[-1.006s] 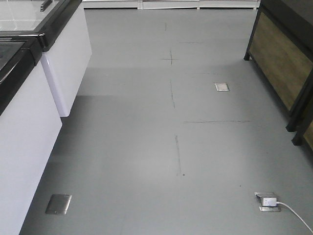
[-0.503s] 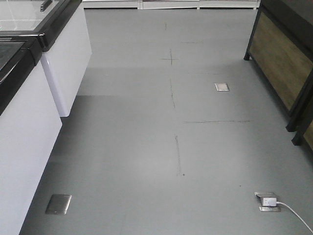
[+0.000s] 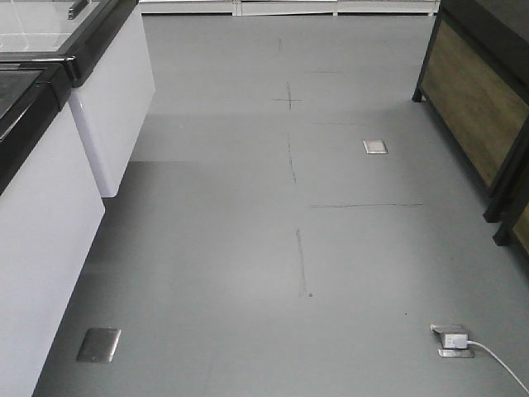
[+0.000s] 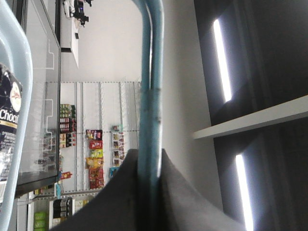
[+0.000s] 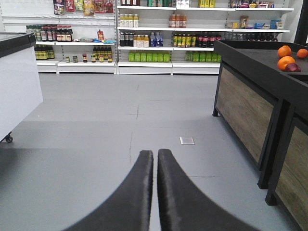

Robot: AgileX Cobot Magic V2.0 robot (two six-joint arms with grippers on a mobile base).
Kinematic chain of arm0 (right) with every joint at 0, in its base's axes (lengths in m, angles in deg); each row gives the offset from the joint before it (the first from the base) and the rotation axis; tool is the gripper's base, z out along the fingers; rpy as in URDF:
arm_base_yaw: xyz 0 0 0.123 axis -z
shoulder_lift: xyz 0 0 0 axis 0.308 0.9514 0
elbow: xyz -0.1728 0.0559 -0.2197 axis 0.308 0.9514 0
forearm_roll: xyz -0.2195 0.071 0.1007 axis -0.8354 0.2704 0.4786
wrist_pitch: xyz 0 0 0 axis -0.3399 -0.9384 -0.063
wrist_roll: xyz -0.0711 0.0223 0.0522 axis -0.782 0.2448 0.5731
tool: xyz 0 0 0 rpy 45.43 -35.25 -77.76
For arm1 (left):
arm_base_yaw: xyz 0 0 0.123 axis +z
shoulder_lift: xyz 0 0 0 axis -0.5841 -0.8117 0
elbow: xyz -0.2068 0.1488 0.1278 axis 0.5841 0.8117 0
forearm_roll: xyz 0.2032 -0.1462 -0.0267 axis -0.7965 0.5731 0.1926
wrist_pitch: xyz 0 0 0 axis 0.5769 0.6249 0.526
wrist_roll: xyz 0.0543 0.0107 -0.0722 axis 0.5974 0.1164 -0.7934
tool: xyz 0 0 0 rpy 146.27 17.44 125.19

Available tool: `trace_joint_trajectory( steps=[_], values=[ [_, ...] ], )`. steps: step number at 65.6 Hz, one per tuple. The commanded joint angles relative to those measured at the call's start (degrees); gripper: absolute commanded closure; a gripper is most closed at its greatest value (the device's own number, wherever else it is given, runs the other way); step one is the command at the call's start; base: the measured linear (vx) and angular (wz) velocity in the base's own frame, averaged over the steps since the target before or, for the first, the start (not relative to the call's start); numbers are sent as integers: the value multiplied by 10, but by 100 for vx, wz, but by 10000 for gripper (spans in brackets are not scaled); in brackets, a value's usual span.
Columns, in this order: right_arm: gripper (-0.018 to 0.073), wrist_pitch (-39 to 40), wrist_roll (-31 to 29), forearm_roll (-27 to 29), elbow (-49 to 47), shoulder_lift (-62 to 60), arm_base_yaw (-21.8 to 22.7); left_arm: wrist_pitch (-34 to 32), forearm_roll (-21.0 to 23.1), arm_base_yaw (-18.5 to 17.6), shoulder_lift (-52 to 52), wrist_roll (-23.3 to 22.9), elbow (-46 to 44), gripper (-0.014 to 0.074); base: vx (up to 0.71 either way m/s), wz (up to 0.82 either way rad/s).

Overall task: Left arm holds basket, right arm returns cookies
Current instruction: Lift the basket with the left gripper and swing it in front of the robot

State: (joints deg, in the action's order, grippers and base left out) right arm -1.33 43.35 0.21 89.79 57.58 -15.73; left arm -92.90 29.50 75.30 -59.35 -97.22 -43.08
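Note:
In the left wrist view my left gripper point(image 4: 149, 155) is shut on the light blue hoop handle point(image 4: 150, 72) of the basket, which runs up between the two dark fingers. The basket's pale blue rim point(image 4: 20, 62) curves along the left edge. Behind that rim shows part of the dark navy cookies carton point(image 4: 6, 113) with white lettering and a round red-white logo. In the right wrist view my right gripper point(image 5: 155, 155) is shut with nothing between its fingers, held above the grey floor and facing the far shelves. Neither arm shows in the front view.
White chest freezers with black rims point(image 3: 50, 207) line the left of the aisle. A black stand with wood panels point(image 3: 475, 99) lines the right, with oranges point(image 5: 285, 50) on top. A floor socket with a white plug and cable point(image 3: 453, 340) lies front right. Stocked shelves point(image 5: 159, 38) close the far end.

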Motion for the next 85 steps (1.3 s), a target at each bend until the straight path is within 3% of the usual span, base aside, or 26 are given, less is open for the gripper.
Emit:
trace_joint_trajectory(
  steps=[1,24,40,62,85],
  values=[
    [566,42,-5,-3,10,-8,-2,-100,-31,-3,26,-31,-18,601,0,0],
    [566,42,-5,-3,10,-8,-2,-167,-69,-50,26,-114,-18,601,0,0],
    [566,42,-5,-3,10,-8,-2,-186,-168,-95,26,-187,-18,601,0,0],
    [566,42,-5,-3,10,-8,-2,-214,-275,-203,26,-246,-18,601,0,0],
    [566,42,-5,-3,10,-8,-2,-211,-301,-321,26,-246,-18,601,0,0]
  ],
)
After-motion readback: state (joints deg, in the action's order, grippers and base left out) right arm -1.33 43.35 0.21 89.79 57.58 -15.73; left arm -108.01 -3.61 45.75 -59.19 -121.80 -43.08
